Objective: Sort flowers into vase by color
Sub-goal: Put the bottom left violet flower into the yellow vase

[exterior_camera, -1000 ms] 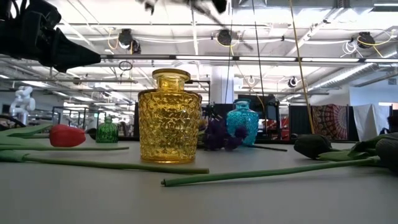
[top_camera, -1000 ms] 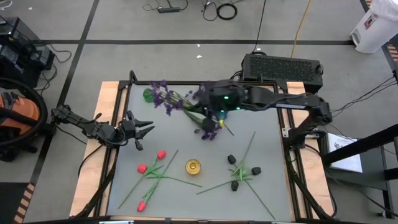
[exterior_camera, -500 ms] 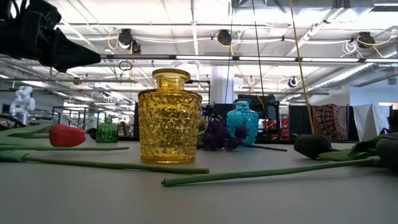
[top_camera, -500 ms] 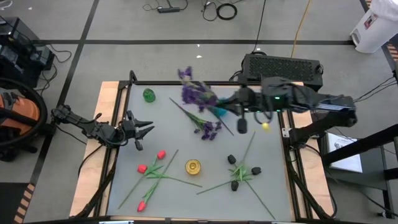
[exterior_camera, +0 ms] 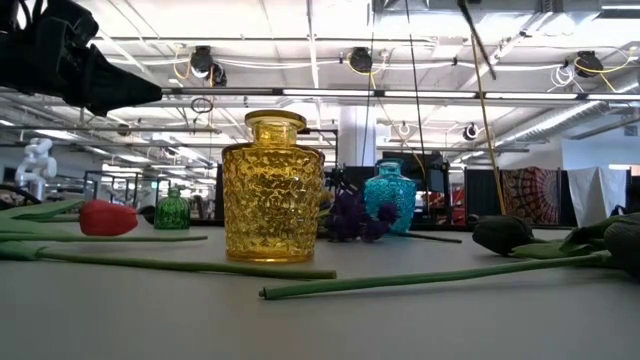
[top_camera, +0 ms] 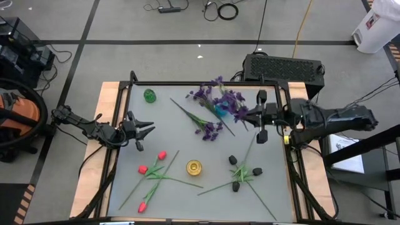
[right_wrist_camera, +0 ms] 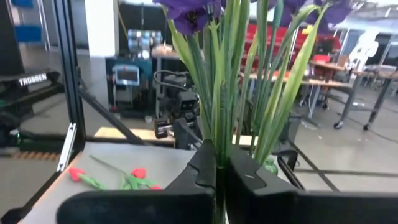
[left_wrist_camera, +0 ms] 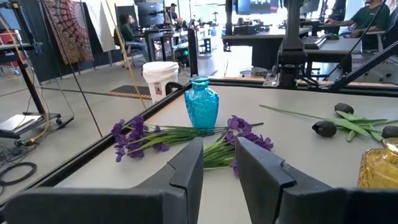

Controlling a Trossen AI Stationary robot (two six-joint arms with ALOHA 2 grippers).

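Spanning the scene, the grey table [top_camera: 269, 187] carries three small vases: yellow vase [top_camera: 194, 167] near the front, teal vase [top_camera: 220, 111] and green vase [top_camera: 149, 95] toward the back. Right gripper [top_camera: 253, 117], fingers pressed together, pinches a purple spray [top_camera: 220, 99] above the teal vase. Left gripper [top_camera: 145, 130] hovers at the left edge, fingers spread, empty. Another purple spray [top_camera: 209, 129] lies mid-table, red tulips [top_camera: 150, 169] front left, black blooms [top_camera: 240, 170] front right.

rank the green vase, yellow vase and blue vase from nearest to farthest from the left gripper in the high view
1. Small green glass vase, at the table's far edge, nearest the left gripper.
2. Yellow textured glass vase, near side, centre.
3. Blue glass vase, far side, under the purple flowers.
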